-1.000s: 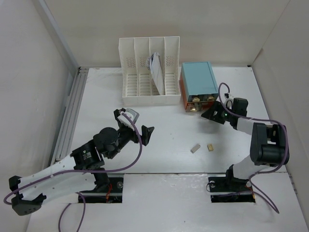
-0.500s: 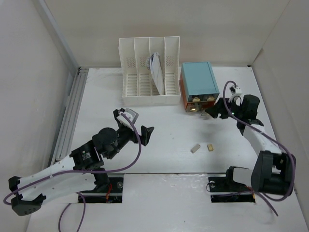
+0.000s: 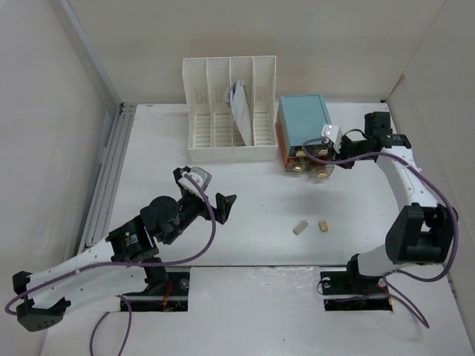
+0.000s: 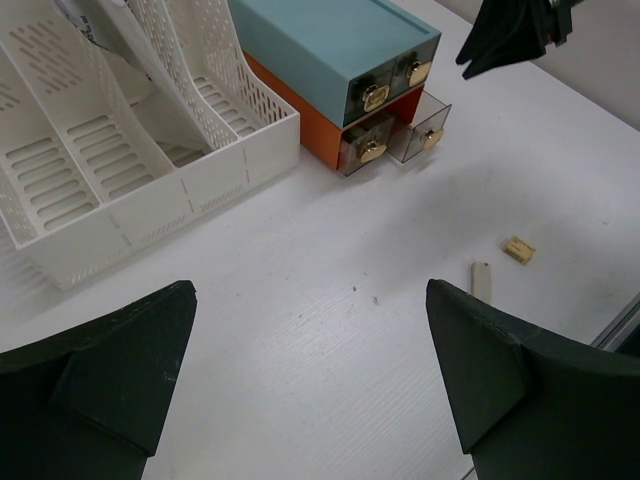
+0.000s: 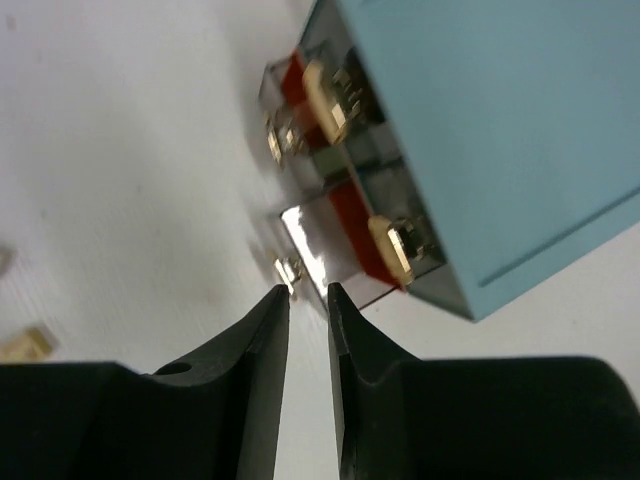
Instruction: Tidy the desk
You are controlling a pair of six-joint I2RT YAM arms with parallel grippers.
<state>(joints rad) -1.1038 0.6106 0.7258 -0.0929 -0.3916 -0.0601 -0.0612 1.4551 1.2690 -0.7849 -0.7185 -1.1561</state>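
The white desk carries a teal drawer box with an orange base and clear drawers with gold knobs. Its lower right drawer stands pulled out a little. My right gripper reaches in from the right, just above that drawer's front. Its jaws are narrowed to a thin gap with nothing between them, and the drawer's gold knob lies just past the tips. My left gripper hovers wide open and empty over bare desk, left of centre. Two small loose pieces lie on the desk: a pale bar and a tan block.
A white slotted file rack stands at the back left of the box, with a paper leaning in one slot. A grey metal rail runs along the left edge. White panel walls close in the sides and back.
My right arm raised its gripper and turned its wrist, staying by the drawers at the front right of the box, and its jaws narrowed. The left arm stayed put.
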